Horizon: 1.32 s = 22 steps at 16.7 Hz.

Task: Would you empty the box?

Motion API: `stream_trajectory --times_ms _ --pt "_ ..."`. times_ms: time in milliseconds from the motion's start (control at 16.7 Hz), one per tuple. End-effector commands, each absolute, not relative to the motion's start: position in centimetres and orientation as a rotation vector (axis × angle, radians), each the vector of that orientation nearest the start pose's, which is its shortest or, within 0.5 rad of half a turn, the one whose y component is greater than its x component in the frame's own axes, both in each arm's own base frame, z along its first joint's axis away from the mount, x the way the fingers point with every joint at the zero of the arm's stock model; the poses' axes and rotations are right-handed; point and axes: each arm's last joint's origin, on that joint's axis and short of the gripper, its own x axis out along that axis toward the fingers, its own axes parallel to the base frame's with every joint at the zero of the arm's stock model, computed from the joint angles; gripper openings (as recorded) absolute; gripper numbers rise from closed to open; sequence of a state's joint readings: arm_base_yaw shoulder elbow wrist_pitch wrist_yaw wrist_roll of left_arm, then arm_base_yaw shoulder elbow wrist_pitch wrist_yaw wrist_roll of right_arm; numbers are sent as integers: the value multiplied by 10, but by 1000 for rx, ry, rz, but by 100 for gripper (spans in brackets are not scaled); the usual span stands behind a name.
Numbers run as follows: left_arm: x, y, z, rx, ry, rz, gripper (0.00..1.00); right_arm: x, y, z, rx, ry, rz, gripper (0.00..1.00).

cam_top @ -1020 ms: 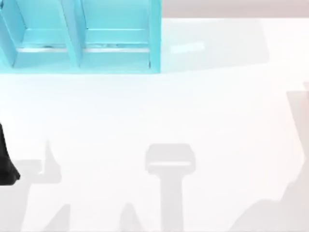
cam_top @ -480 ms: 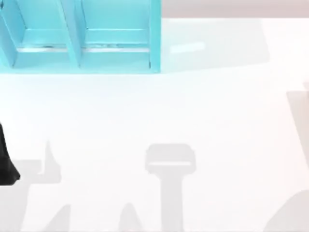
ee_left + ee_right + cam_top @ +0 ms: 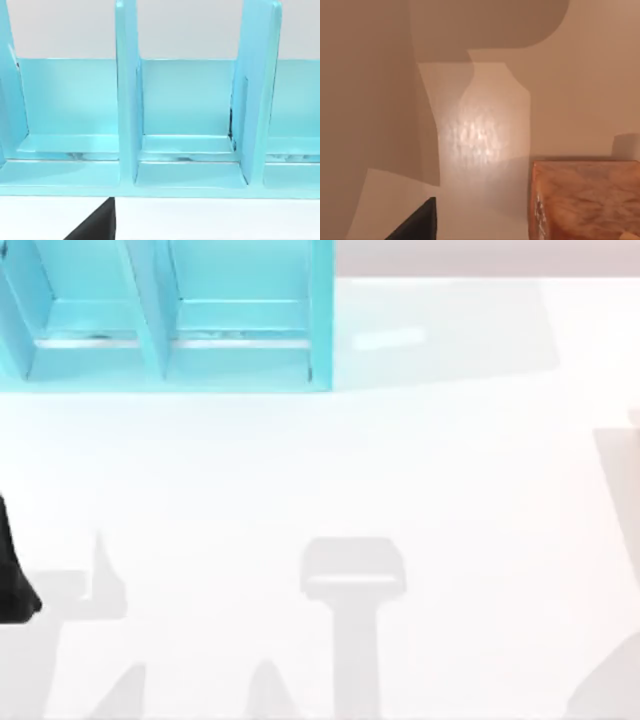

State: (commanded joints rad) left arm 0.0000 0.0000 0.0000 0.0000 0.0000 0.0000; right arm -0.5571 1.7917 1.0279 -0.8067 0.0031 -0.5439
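We note a turquoise divided rack (image 3: pixel 170 320) at the far left of the white table (image 3: pixel 400 460) in the top view; its upright partitions form open-fronted compartments. Our left arm (image 3: pixel 12 575) sits at the table's left edge as a dark shape, and its wrist camera faces the rack's compartments (image 3: pixel 187 125) squarely. A dark finger tip (image 3: pixel 97 225) of the left gripper shows there; we cannot tell whether the fingers are open or closed. The right wrist view looks onto a tan interior surface (image 3: pixel 485 125) with an orange-brown marbled block (image 3: pixel 585 200) resting against it. A dark finger tip (image 3: pixel 417 222) of the right gripper shows beside it, apart from the block; its state cannot be told either.
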Motion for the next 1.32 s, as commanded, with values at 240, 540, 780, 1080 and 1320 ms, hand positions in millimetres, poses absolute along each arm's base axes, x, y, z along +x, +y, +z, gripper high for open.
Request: stream_trajectory --times_ms 240,540,780,1080,1320 --pt "106 -1 160 0 0 0 100 257 -158 132 6 1572 -10 62" --pt "106 -1 160 0 0 0 100 257 -158 132 6 1572 -10 25" --pt "106 -1 160 0 0 0 100 257 -158 132 6 1572 -10 0" --pt "106 -1 160 0 0 0 100 257 -158 132 6 1572 -10 0" --pt "106 -1 160 0 0 0 100 258 -159 134 3 1564 -12 0"
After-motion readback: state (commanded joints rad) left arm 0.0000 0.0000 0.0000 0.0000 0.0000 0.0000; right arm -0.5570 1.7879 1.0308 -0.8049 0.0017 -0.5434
